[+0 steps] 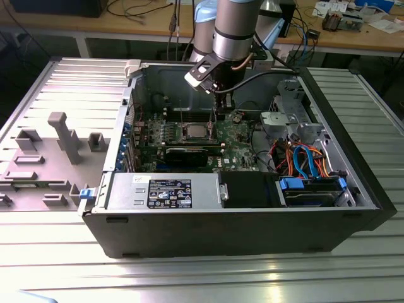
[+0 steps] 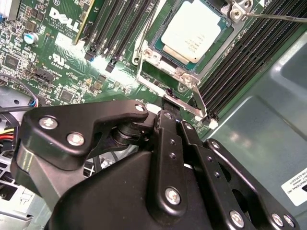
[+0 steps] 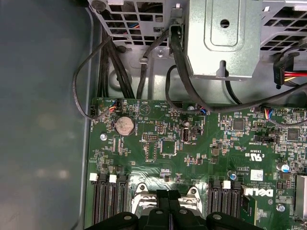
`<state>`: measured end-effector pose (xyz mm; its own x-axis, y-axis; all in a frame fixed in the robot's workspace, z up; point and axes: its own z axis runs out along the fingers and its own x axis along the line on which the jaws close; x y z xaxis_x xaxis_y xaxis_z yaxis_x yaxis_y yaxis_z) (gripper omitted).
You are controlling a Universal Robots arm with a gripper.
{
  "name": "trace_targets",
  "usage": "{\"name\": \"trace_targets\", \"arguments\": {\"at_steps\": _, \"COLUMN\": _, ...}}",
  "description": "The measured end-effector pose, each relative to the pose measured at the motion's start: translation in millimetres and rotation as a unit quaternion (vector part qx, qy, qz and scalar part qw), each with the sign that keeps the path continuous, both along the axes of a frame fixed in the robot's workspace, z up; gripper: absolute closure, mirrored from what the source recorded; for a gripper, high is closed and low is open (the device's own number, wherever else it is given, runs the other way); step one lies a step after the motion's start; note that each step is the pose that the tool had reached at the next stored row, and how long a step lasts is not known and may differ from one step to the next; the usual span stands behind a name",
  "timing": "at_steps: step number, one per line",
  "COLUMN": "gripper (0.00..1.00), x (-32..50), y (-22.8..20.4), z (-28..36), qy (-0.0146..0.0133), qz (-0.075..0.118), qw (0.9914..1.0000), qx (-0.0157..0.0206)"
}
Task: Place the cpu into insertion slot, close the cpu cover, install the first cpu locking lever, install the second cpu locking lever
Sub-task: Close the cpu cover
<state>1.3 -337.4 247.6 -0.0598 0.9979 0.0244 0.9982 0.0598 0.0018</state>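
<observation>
Looking at the exterior view, we see an open computer case (image 1: 208,237) lying on the ribbed metal worktop (image 1: 189,281). The arm points down into it, so that the tool (image 1: 219,115) hangs over the green motherboard (image 1: 237,137), just beside the insertion slot (image 1: 184,134) on the exterior view's right. The cpu (image 1: 195,131) lies flat in that slot, silver top up. In the second wrist view the cpu cover (image 2: 169,68) stands open as a silvery frame beside the chip, and a thin locking lever (image 2: 276,18) runs off from one corner. The tool's black tip stands at the frame's edge, but we cannot tell whether it touches. In the first wrist view the fingers (image 3: 160,211) are drawn together with no gap between them, and we cannot make out anything pinched there. Beyond them lie a coin battery (image 3: 123,125) and a grey metal cage (image 3: 225,38) with black cables (image 3: 178,57).
</observation>
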Motion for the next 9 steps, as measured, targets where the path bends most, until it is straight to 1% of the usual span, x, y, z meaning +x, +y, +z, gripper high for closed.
{"name": "trace_targets", "arguments": {"at_steps": 6, "gripper": 0.89, "x": -1.9, "y": 0.0, "z": 0.0, "qy": 0.0, "qz": 0.0, "qw": 1.0, "qx": 0.0}}
{"name": "trace_targets", "arguments": {"at_steps": 9, "gripper": 0.89, "x": -5.2, "y": 0.0, "z": -0.1, "qy": 0.0, "qz": 0.0, "qw": 1.0, "qx": 0.0}}
